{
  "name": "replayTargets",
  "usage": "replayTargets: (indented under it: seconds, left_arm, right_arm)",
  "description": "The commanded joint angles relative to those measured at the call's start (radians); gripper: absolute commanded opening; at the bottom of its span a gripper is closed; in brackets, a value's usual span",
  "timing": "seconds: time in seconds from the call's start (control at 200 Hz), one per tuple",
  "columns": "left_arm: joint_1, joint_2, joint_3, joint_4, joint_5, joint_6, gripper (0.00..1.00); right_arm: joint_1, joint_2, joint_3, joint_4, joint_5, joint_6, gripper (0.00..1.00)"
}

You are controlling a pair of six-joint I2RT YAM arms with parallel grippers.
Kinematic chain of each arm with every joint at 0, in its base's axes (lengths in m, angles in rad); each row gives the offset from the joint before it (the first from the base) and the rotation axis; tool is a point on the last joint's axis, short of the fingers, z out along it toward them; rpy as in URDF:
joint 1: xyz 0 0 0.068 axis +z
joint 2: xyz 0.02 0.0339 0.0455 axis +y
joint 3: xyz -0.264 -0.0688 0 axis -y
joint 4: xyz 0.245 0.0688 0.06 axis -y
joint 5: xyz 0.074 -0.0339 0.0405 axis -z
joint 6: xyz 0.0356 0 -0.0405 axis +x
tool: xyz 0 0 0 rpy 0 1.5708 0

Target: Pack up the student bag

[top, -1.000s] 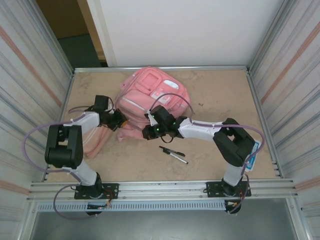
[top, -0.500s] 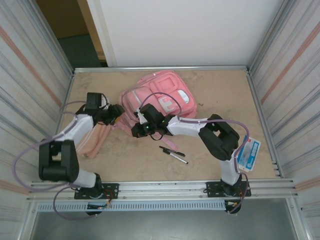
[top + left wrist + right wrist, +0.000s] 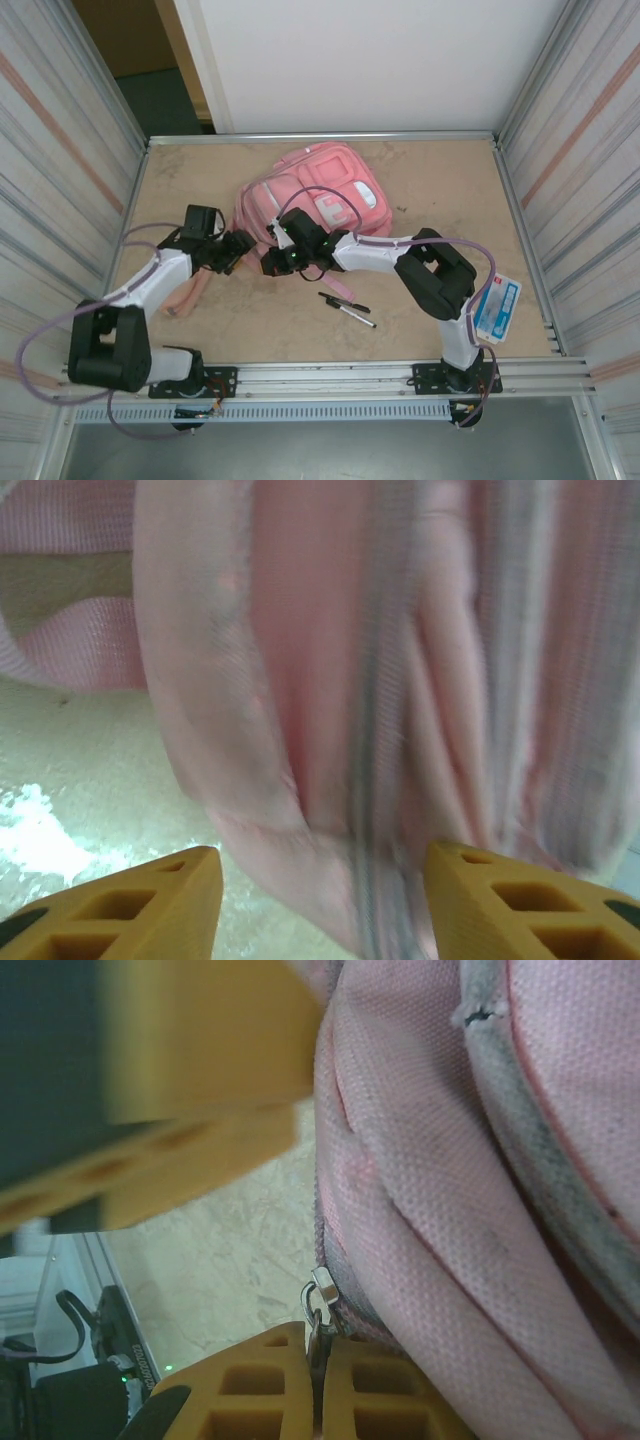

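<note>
1. The student bag [image 3: 320, 195] lay on the table [image 3: 440, 210], toward the far edge and left of centre, front pockets and white patch facing up.
2. The left gripper [image 3: 236, 250] stood at the bag's near-left corner. In the left wrist view its yellow fingers [image 3: 140, 905] were spread well apart, nothing clamped between them, with blurred pink bag fabric just ahead.
3. The right gripper [image 3: 272, 262] sat just beside the left one, at the bag's near edge. In the right wrist view its fingers [image 3: 260, 1390] were pressed together, pinching the metal zip pull [image 3: 318, 1300] at the bag's seam.
4. Two pens [image 3: 344, 301] lay on the table near the right arm, apart from the bag.
5. A blue-and-white packet [image 3: 497, 308] lay at the table's right side, well apart from the bag.
</note>
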Motion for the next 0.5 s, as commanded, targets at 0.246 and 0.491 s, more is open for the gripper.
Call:
replayTargets:
  seconds: [0.246, 0.491]
  left_arm:
    - [-0.009, 0.155, 0.101, 0.061, -0.039, 0.034, 0.05]
    - [0.023, 0.25, 0.163, 0.069, 0.076, 0.101, 0.0]
  right_arm:
    - [-0.006, -0.137, -0.158, -0.013, 0.033, -0.033, 0.0]
    - [-0.063, -0.265, -0.327, -0.033, 0.071, -0.055, 0.0]
